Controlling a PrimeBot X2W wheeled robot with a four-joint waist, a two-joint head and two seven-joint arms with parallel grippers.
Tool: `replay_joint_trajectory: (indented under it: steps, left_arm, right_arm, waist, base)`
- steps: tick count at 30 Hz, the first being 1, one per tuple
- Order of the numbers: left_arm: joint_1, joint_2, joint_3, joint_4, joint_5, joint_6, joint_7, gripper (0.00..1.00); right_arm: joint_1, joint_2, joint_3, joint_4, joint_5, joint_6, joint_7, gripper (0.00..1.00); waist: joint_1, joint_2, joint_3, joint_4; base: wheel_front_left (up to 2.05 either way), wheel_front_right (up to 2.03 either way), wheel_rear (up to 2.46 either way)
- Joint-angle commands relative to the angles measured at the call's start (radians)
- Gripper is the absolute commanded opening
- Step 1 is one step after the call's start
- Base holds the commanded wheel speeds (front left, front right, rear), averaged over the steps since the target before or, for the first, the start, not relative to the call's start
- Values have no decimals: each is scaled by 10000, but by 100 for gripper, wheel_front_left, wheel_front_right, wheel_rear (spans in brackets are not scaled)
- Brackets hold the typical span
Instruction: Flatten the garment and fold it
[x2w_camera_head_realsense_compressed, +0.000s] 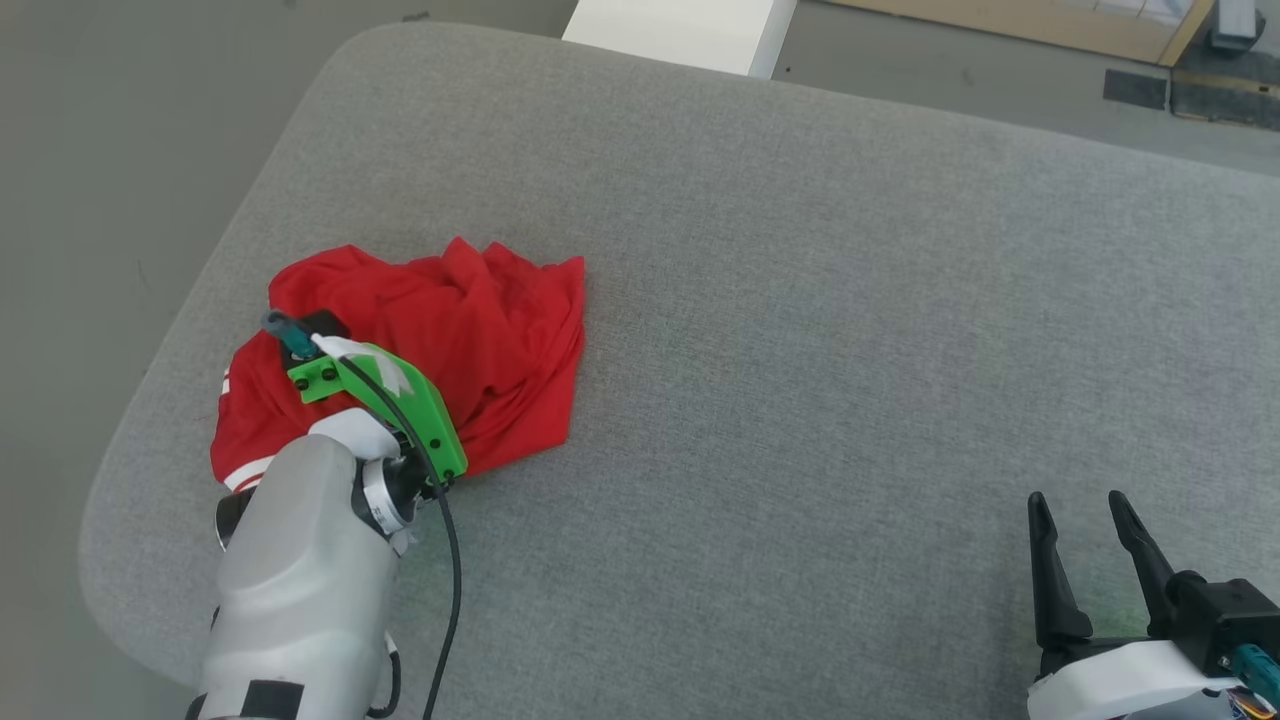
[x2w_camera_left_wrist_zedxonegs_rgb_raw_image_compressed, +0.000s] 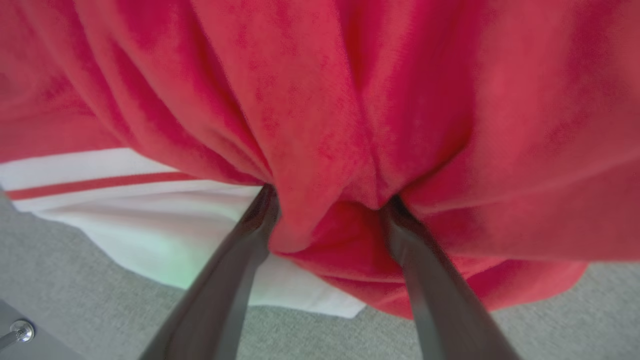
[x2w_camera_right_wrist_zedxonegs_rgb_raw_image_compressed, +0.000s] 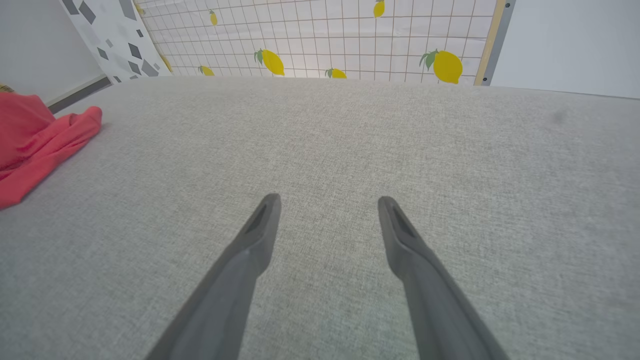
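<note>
Garment: The garment (x2w_camera_head_realsense_compressed: 480, 330) is seen as a crumpled red heap. Folds are piled over one another, and no lettering is exposed.
Location: It lies near the left end of the grey fabric-covered desk (x2w_camera_head_realsense_compressed: 800, 350), close to the rounded near-left corner.
Sleeve: A white sleeve (x2w_camera_left_wrist_zedxonegs_rgb_raw_image_compressed: 125, 210) with a red stripe is shown at the heap's near edge, resting on the desk.
Left pincer: The left pincer (x2w_camera_left_wrist_zedxonegs_rgb_raw_image_compressed: 330, 200) is pushed into the heap from the near side. Its jaws are set wide apart, the tips are buried in folds, and a ridge of red cloth bulges between them. Nothing is judged to be clamped yet.
Left arm: In the head view, the pale forearm (x2w_camera_head_realsense_compressed: 300, 560) and a green bracket (x2w_camera_head_realsense_compressed: 400, 400) are held over the heap's near-left part.
Right pincer: The right pincer (x2w_camera_head_realsense_compressed: 1075, 497) is spread wide and nothing is held. It is kept low over bare desk at the near right, well apart from the garment.
Progress: The task is judged to be at its very start. No flattening is done and no fold is made.
Remaining: A grip must be closed on the cloth. The heap must then be opened out, sleeves and hem freed, wrinkles smoothed and the folds laid.
Risk: Several layers may be caught at once, so the heap could be dragged rather than opened.
</note>
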Motion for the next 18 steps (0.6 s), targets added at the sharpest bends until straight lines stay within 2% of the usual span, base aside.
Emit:
replay_joint_trajectory:
  steps: [1,2,8,13,18]
  left_arm:
    - [326,-266,-110,254,-242,-96,14,31]
    - [351,-285,-97,186,-312,-111,-228,0]
    - [109,-330,-21,-356,-591,-421,-2052,0]
    - [-698,146,13,-987,-256,-636,-3644,0]
    - [-1898,643,-176,-1844,19,-1135,-4247,0]
  right_arm:
    - [-161,-3,39,-55,24,-15,5,100]
    - [-171,-3,61,-51,37,-15,6,100]
    - [-210,-3,174,117,163,-15,-38,100]
    - [-167,-3,310,450,393,-15,-162,100]
    - [-90,-3,393,833,670,-15,-314,100]
  waist:
    - [-1,-1,55,50]
    - [-1,-1,42,88]
    - [-1,-1,-277,338]
    - [-1,-1,-839,447]
    - [-1,-1,-1369,478]
  base:
    - [0,0,0]
    - [0,0,0]
    - [0,0,0]
    - [0,0,0]
    - [0,0,0]
